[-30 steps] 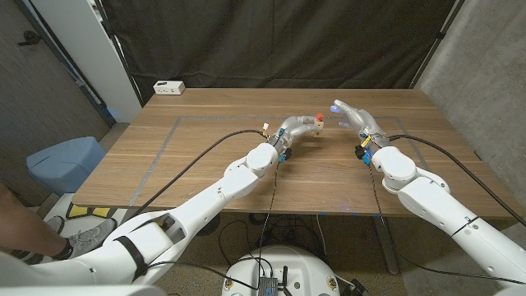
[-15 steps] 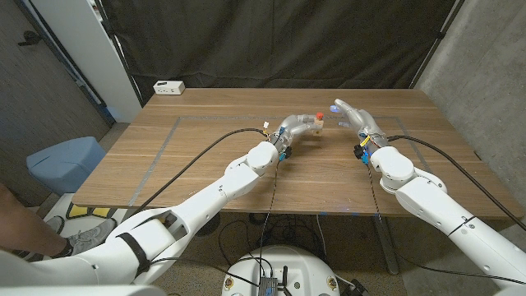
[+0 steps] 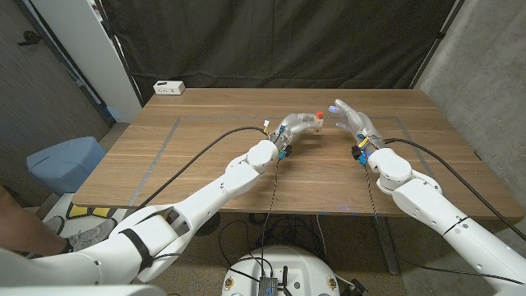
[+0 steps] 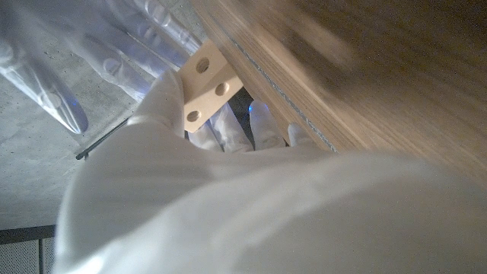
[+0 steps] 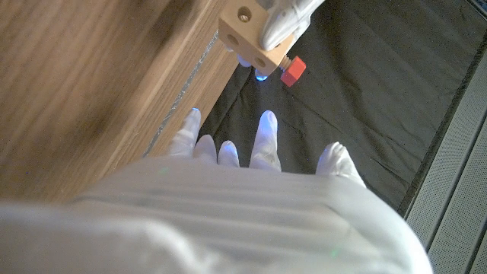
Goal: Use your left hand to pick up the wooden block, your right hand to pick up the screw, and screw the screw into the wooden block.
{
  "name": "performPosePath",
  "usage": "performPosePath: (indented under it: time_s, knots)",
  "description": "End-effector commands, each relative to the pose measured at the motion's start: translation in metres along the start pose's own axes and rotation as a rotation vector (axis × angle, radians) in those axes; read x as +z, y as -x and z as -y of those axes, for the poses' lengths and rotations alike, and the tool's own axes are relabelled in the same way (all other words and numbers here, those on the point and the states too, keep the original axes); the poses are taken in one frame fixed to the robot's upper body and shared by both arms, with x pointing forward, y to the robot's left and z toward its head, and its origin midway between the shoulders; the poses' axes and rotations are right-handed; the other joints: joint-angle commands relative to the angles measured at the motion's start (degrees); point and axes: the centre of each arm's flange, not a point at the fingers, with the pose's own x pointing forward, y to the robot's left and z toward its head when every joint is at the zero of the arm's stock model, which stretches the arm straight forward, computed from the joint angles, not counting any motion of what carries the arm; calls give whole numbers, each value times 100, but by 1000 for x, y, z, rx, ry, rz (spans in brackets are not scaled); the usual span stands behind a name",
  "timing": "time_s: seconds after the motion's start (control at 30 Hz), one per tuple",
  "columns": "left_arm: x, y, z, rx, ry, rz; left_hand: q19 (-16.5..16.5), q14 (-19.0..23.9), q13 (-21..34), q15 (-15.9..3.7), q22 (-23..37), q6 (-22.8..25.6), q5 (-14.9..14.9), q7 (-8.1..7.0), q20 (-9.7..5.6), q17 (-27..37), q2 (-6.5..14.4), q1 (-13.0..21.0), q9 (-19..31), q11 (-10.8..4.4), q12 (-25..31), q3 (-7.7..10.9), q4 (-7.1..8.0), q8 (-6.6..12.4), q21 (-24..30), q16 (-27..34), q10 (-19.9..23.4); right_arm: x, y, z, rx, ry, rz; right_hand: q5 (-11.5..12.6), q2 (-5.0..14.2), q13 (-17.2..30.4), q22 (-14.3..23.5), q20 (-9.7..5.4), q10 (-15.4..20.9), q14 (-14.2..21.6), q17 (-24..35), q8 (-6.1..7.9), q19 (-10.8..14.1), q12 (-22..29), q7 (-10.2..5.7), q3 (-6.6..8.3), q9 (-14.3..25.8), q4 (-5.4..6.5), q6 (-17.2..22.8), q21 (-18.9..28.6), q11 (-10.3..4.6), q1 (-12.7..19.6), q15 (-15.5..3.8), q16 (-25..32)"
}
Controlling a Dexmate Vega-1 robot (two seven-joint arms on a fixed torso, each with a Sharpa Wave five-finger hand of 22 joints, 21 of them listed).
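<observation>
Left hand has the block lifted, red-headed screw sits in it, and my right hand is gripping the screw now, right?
Not quite. The left hand holds the block with the screw in it, but the right hand is open beside it, fingers spread, gripping nothing. The right wrist view shows the gap.
</observation>
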Motion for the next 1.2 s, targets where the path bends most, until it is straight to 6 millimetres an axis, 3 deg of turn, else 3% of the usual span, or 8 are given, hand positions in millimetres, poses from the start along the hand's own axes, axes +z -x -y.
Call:
performPosePath:
  time_s: [0.03, 0.47, 1.2]
  knots:
    - [0, -5, -2, 0, -3, -2, 6, 17, 510, -372, 31, 370, 30, 315, 21, -8, 507, -336, 30, -54, 403, 162, 146, 19, 35, 38, 54, -8, -4, -4, 19, -59, 8, 2, 1, -2, 4, -10, -171, -201, 30, 3, -220, -14, -20, 19, 16, 32, -53, -7, -3, -89, 15, -30]
    - [0, -7, 2, -1, -4, 2, 7, 14, 512, -376, 31, 371, 31, 306, 22, -10, 516, -330, 30, -55, 404, 161, 147, 18, 35, 34, 56, -13, -3, -6, 38, -106, 30, 4, 82, -8, 7, -230, -750, -829, 36, 6, -824, -23, -60, 50, 12, 63, -170, -10, -83, -235, -49, -39]
    - [0, -6, 6, 4, -4, 2, 9, 17, 513, -367, 31, 364, 30, 303, 22, -11, 521, -331, 30, -50, 403, 156, 152, 15, 36, 31, 55, -16, -5, -14, 80, -143, 43, 2, 165, -8, 13, -266, -996, -1061, 78, 21, -1065, 6, -86, 52, 12, 184, -221, 23, -120, -433, -76, 6]
